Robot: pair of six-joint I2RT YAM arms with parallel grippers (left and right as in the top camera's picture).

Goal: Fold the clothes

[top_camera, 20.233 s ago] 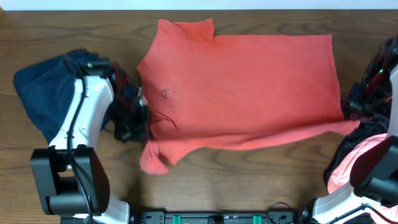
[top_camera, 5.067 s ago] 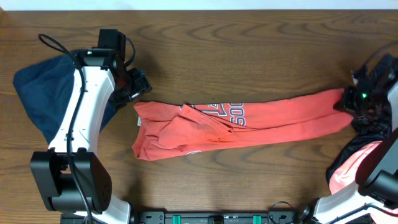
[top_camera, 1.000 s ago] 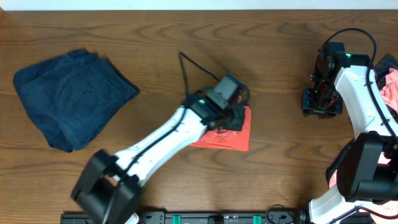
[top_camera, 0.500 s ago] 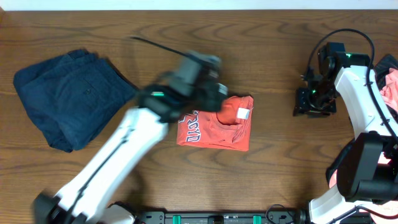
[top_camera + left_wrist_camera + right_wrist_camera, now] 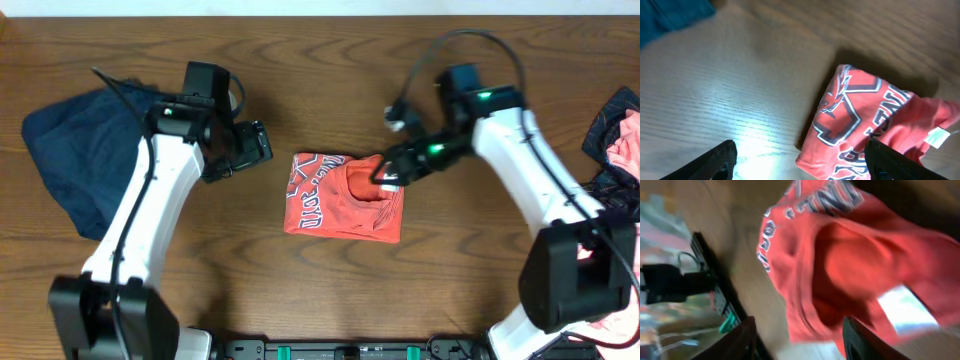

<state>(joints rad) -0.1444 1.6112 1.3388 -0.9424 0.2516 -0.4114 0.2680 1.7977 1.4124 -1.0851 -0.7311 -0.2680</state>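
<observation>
The red shirt (image 5: 345, 197) lies folded into a small rectangle at the table's middle, printed lettering facing up. My left gripper (image 5: 262, 148) hovers just left of it, apart from the cloth. In the left wrist view the left gripper (image 5: 800, 165) is open, and the shirt's (image 5: 865, 115) left edge lies on the wood ahead of the wide-set fingers. My right gripper (image 5: 385, 172) is over the shirt's upper right corner. Seen from the right wrist, the right gripper (image 5: 800, 342) has its jaws apart above the red shirt (image 5: 840, 255), and nothing is pinched between them.
A folded navy garment (image 5: 70, 150) lies at the far left, its corner showing in the left wrist view (image 5: 670, 12). A pile of pink and dark clothes (image 5: 620, 130) sits at the right edge. Bare wooden table (image 5: 330, 70) surrounds the shirt.
The left arm has pulled off the folded shirt to the left and its jaws have opened. The right arm swung in from the right side to the shirt's upper right corner.
</observation>
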